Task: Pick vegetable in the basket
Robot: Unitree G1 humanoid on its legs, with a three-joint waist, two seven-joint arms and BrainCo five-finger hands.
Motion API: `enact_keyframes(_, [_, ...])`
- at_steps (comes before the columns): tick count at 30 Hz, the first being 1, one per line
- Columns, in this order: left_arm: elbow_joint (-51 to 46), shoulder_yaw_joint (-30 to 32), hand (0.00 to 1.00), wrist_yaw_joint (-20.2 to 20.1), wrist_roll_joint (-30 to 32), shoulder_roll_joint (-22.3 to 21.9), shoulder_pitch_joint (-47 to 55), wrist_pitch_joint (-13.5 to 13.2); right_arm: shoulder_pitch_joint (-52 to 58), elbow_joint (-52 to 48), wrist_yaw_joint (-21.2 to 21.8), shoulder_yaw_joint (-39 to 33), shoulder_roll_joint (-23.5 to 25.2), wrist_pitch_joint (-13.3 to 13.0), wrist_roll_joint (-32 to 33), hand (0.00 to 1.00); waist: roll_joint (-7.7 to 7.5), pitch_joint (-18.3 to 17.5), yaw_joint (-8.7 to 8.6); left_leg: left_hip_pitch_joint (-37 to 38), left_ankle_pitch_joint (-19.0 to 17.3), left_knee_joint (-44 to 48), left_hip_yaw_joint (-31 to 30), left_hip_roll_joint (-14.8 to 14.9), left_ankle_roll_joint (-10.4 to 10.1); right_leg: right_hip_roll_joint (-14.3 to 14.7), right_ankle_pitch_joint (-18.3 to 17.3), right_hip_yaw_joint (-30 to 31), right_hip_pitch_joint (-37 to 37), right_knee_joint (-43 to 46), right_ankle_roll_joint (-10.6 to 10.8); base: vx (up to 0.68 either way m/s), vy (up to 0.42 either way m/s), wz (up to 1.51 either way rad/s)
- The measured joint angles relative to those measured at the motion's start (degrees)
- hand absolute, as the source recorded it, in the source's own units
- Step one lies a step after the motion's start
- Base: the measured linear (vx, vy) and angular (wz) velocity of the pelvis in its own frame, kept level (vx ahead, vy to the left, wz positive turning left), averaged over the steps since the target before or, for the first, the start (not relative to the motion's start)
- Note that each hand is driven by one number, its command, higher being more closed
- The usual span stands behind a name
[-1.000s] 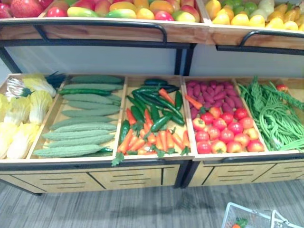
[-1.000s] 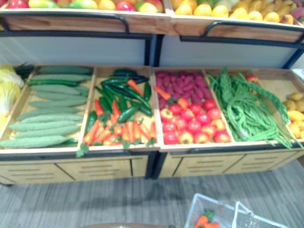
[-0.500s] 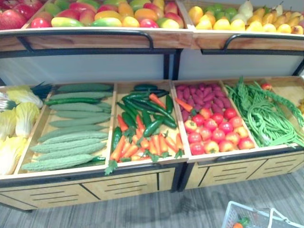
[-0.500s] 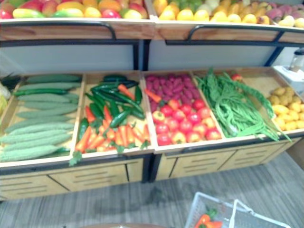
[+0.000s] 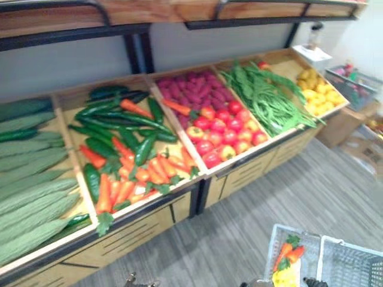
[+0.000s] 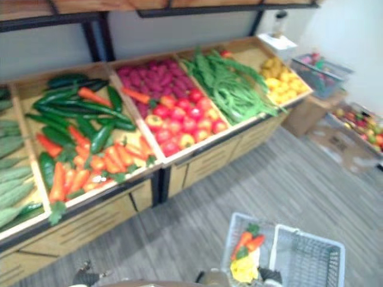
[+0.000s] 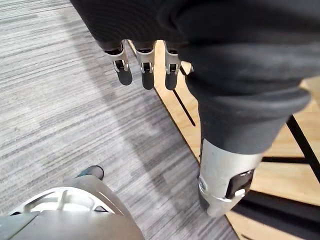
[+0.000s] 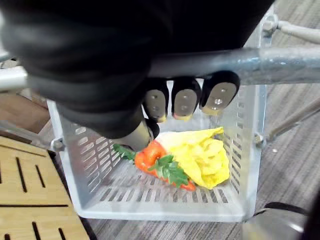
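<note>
The basket (image 8: 90, 165) was carried low at the robot's right side. Its metal handle (image 8: 280, 67) was wrapped by the curled fingers of the right hand (image 8: 185, 102), so that the open top was kept level and free for loading. Two carrots (image 8: 150, 156) and a yellow cabbage (image 8: 202, 155) were seen lying on its bottom, touching, one carrot's green top laid against the cabbage. The left hand (image 7: 145, 70) was hung above the grey floor (image 7: 55, 100), beside the wooden front of the stand (image 5: 248, 174). Its fingers were straight and loose, with nothing held in them, and it was judged to be kept free for picking. On the stand, carrots (image 5: 149, 173) mixed with green peppers, tomatoes (image 5: 224, 134) and beans (image 5: 269, 101) were laid out in separate bins, with a strip of floor between them and the basket. The task was judged partly done. For another vegetable, a reach by the free hand towards the bins would be called for, with the basket held steady.
</note>
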Motion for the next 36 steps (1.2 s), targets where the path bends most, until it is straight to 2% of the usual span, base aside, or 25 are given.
enact_keyframes(1, [0.0, 0.9, 0.0, -0.1, 0.0, 0.0, 0.0, 0.1, -0.9, 0.0, 0.0, -0.1, 0.0, 0.0, 0.0, 1.0, -0.82, 0.2, 0.26, 0.2, 0.0, 1.4, 3.5, 0.3, 0.0, -0.3, -0.5, -2.0, -0.3, -2.2, 0.3, -0.06, -0.118, -1.55])
enact_keyframes(2, [0.1, 1.4, 0.0, -0.3, 0.0, -0.2, 0.0, 0.2, -1.2, -0.2, 0.0, -0.3, -0.1, -0.1, 0.0, 1.0, -0.31, 0.5, 0.23, 0.5, 0.1, 1.5, 4.8, 0.7, -0.2, 0.5, -0.5, -2.8, -0.2, -3.9, 0.3, -0.07, -0.134, -1.6])
enact_keyframes(4, [0.0, 2.0, 0.0, -0.9, 0.0, -1.3, 0.0, 0.2, -1.2, -0.1, 0.0, -1.4, -0.1, 0.0, 0.0, 1.0, 1.16, 0.5, 0.05, 1.0, 1.3, -0.2, 8.3, 1.9, -1.3, 5.0, -0.8, -2.0, 1.7, -14.8, 0.4, -0.08, -0.215, -1.39])
enact_keyframes(5, [0.0, 1.7, 0.0, -1.0, 0.0, -1.9, -0.4, 0.1, -1.5, 0.0, 0.0, -1.2, 0.0, 0.0, 0.0, 1.0, 1.05, 0.6, -0.16, 0.8, 1.3, 0.6, 10.1, 2.4, -1.3, 5.1, -2.8, -2.0, 1.4, -15.9, 0.4, -0.05, -0.219, -0.95])
enact_keyframes(6, [0.0, 1.3, 0.0, -1.0, 0.0, -1.9, -0.7, 0.0, -1.5, -0.1, 0.0, -1.1, 0.3, 0.0, 0.1, 1.0, 0.38, 0.9, -0.31, 0.8, 1.2, 1.5, 11.6, 2.4, -1.3, 4.0, -4.4, -2.0, 1.1, -15.8, 0.8, -0.04, -0.25, -0.88])
enact_keyframes(7, [-0.1, 0.8, 0.0, -0.9, 0.0, -1.3, -1.4, -0.1, -1.6, -0.1, -0.1, -0.4, 0.7, 0.0, 0.5, 1.0, -0.78, 0.9, -0.22, 0.9, 0.6, 4.3, 14.0, 2.9, -1.5, 3.8, -6.2, -1.1, 0.8, -18.1, 2.7, -0.02, -0.209, -1.05])
enact_keyframes(8, [0.1, 0.8, 0.0, -0.9, 0.0, -2.2, -2.3, -0.2, -1.8, -0.1, -0.1, 1.4, 0.2, 0.1, 0.5, 1.0, 0.5, 1.6, -0.22, 0.8, -0.4, 7.6, 14.6, 5.8, -2.1, 7.0, -5.0, 0.8, 1.7, -21.7, 2.5, -0.04, -0.311, -1.05])
enact_keyframes(9, [0.2, 0.8, 0.0, -0.9, 0.1, -2.5, -2.4, -0.3, -1.8, -0.1, -0.1, 2.4, 0.2, 0.1, 0.4, 1.0, 1.01, 1.5, -0.25, 0.8, -0.4, 9.1, 14.6, 7.4, -2.1, 8.6, -4.1, 1.6, 2.4, -23.6, 1.7, -0.05, -0.247, -1.01])
enact_keyframes(11, [0.4, 0.2, 0.0, -0.9, 0.3, -2.8, -2.4, -0.4, -0.9, -0.2, 0.0, 4.7, 1.0, 0.0, 0.2, 1.0, 1.92, 1.4, -0.26, 2.1, 0.0, 16.0, 14.0, 13.0, -2.1, 12.7, -2.2, 4.9, 5.2, -27.9, -0.1, -0.06, -0.202, -0.86])
enact_keyframes(14, [0.5, 0.3, 0.0, -0.8, 1.6, -2.7, -2.3, -0.5, 0.5, -0.7, 0.0, 5.8, 1.2, -0.3, 0.0, 1.0, 2.2, 1.6, -0.28, 2.8, 3.2, 23.7, 9.2, 16.9, -2.9, 14.6, -1.8, 9.1, 7.7, -29.3, -0.8, -0.03, -0.102, -0.83])
enact_keyframes(15, [0.5, 0.5, 0.0, -0.7, 1.8, -2.6, -1.9, -0.8, 0.5, -1.1, 0.0, 6.8, 1.0, -0.4, 0.0, 1.0, 1.46, 2.1, -0.01, 0.1, 4.5, 27.1, 0.4, 16.3, -3.4, 14.6, -1.5, 12.6, 8.3, -29.5, -1.2, -0.04, -0.034, -1.27])
enact_keyframes(16, [0.5, 0.3, 0.0, -0.6, 1.8, -2.8, -1.3, -0.8, 0.3, -1.9, 0.0, 7.2, 0.6, -0.5, 0.0, 1.0, 1.64, 2.3, 0.24, -2.6, 2.6, 27.2, -11.6, 12.0, -4.7, 13.8, -1.3, 16.1, 8.0, -29.1, -1.0, -0.04, 0.01, -1.43])
enact_keyframes(17, [0.4, 0.2, 0.0, -0.6, 1.8, -3.2, -0.8, -0.8, 0.3, -2.3, 0.0, 7.2, 0.4, -0.5, 0.0, 1.0, 1.69, 2.3, 0.33, -3.4, 1.8, 26.0, -17.3, 8.8, -5.5, 13.5, -1.1, 18.3, 7.7, -29.0, -0.8, -0.03, 0.123, -1.68])
enact_keyframes(18, [0.3, -0.1, 0.0, -0.3, 1.6, -4.0, 0.3, -1.0, 0.2, -2.3, 0.1, 7.3, 0.2, -1.0, 0.0, 1.0, 1.73, 2.4, 1.18, -3.7, 0.2, 22.1, -26.6, 3.2, -6.7, 13.2, -0.5, 22.6, 7.6, -29.4, -0.5, -0.01, 0.128, -1.76])
enact_keyframes(19, [0.2, -0.7, 0.0, 0.4, 1.7, -4.2, 0.6, -1.2, 0.5, -2.3, 0.1, 7.4, 0.2, -1.5, 0.0, 1.0, 1.91, 2.4, 1.67, -3.7, -0.8, 16.9, -33.6, -0.8, -7.7, 13.2, 0.0, 25.8, 7.2, -29.6, 0.0, -0.01, 0.132, -1.67])
enact_keyframes(20, [0.3, -1.0, 0.0, 0.5, 1.7, -4.1, 0.6, -1.2, 0.4, -2.4, 0.1, 7.4, 0.2, -1.6, 0.0, 1.0, 2.02, 2.4, 1.65, -3.7, -0.8, 13.7, -36.8, -2.3, -7.8, 13.3, 0.0, 27.1, 6.7, -29.6, 0.3, -0.03, 0.171, -1.37])
enact_keyframes(22, [0.2, -2.0, 0.0, 0.7, 1.8, -4.4, 0.4, -1.6, 0.7, -2.5, 0.1, 7.4, -0.8, -1.9, 0.1, 1.0, 3.49, 2.7, 1.53, -3.7, -0.4, 1.2, -47.7, -6.0, -7.8, 14.6, 0.3, 31.5, 5.3, -30.0, 1.2, -0.03, 0.255, -1.13])
enact_keyframes(24, [0.3, -2.2, 0.0, 0.8, 1.9, -3.9, 0.5, -1.6, 0.6, -2.9, 0.1, 7.3, -0.4, -2.0, 0.1, 1.0, 3.68, 2.4, 1.52, -3.2, 1.8, -1.4, -47.9, -7.4, -7.5, 14.2, 1.0, 34.7, 4.5, -30.6, 2.2, 0.06, 0.237, -0.86])
enact_keyframes(25, [0.3, -2.5, 0.0, 1.1, 2.1, -3.7, -0.1, -1.7, 1.1, -3.0, 0.1, 7.3, 0.1, -2.0, 0.2, 1.0, 3.25, 2.6, 1.35, -3.2, 1.7, -2.0, -46.7, -8.1, -7.2, 13.3, 1.8, 35.4, 4.6, -31.5, 3.5, 0.14, 0.295, -0.64])
enact_keyframes(26, [0.3, -2.5, 0.0, 1.4, 2.3, -3.5, -0.8, -1.7, 1.4, -3.0, 0.2, 7.3, 0.1, -2.0, 0.2, 1.0, 2.05, 2.6, 1.54, -3.0, 1.4, -2.2, -44.5, -8.7, -6.5, 12.3, 2.8, 36.6, 4.5, -32.1, 4.4, 0.12, 0.231, -0.44])
enact_keyframes(27, [0.3, -2.5, 0.0, 1.4, 2.4, -3.0, -0.8, -1.7, 1.5, -3.1, 0.2, 7.3, 0.1, -2.0, 0.1, 1.0, 2.14, 2.7, 1.72, -3.0, 1.4, -2.5, -43.6, -9.4, -5.8, 11.6, 3.1, 37.4, 4.3, -32.6, 4.8, 0.14, 0.277, -0.44])
enact_keyframes(28, [0.2, -2.6, 0.0, 1.4, 2.9, -2.8, -0.9, -1.7, 1.8, -3.6, 0.1, 7.4, 0.1, -2.0, 0.2, 1.0, 1.44, 2.3, 1.54, -2.7, 1.6, -3.0, -42.4, -10.2, -4.6, 10.7, 3.4, 37.9, 4.0, -32.9, 5.3, 0.1, 0.18, -0.3])
enact_keyframes(32, [0.3, -3.7, 0.0, 1.2, 4.6, -2.6, -0.9, -1.7, 2.4, -4.6, 0.2, 7.2, 0.4, -2.0, 0.1, 1.0, 1.17, 2.2, 1.67, -0.3, 1.4, -5.5, -38.7, -11.8, -3.9, 9.4, 3.6, 39.7, 3.5, -33.1, 6.0, 0.17, 0.153, -0.38])
enact_keyframes(34, [0.3, -3.8, 0.0, 1.2, 4.6, -2.7, -0.9, -1.7, 2.4, -4.7, 0.2, 6.8, 0.8, -2.0, 0.1, 1.0, 1.09, 2.3, 1.82, 0.6, 1.2, -5.6, -37.3, -11.5, -3.6, 9.6, 3.6, 39.8, 3.1, -31.7, 6.0, 0.11, 0.057, -0.48])
enact_keyframes(36, [0.4, -4.2, 0.0, 1.0, 4.5, -2.6, -1.5, -1.7, 2.4, -5.1, 0.2, 6.6, 1.9, -2.5, 0.1, 1.0, 1.06, 2.6, 3.01, 2.5, 1.2, -5.5, -34.1, -10.1, -3.6, 10.9, 3.5, 39.4, 0.7, -26.0, 5.9, 0.08, 0.034, -0.67])
